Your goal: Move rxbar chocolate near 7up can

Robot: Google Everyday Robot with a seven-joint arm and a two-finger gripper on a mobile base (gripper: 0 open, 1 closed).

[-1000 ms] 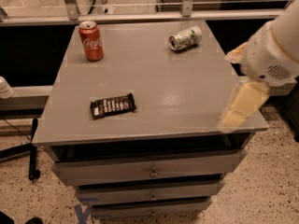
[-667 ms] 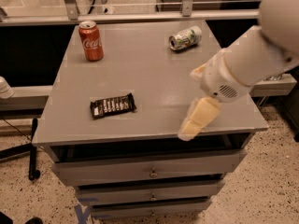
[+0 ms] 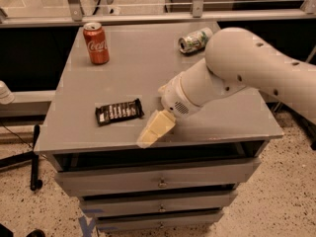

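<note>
The rxbar chocolate (image 3: 119,111), a flat black wrapper with white lettering, lies on the grey table (image 3: 143,58) near its front left. The 7up can (image 3: 194,39), white and green, lies on its side at the back right, partly behind my white arm. My gripper (image 3: 154,129) hangs over the table's front edge, just right of the bar and slightly nearer the edge, not touching it. It holds nothing that I can see.
A red Coca-Cola can (image 3: 96,43) stands upright at the back left of the table. Drawers (image 3: 158,181) sit below the tabletop. A glass railing (image 3: 148,4) runs behind the table. The floor is speckled.
My arm has swung in from the right edge toward the left, across the table front. The gripper now sits close beside the bar. The bar and both cans have not moved.
</note>
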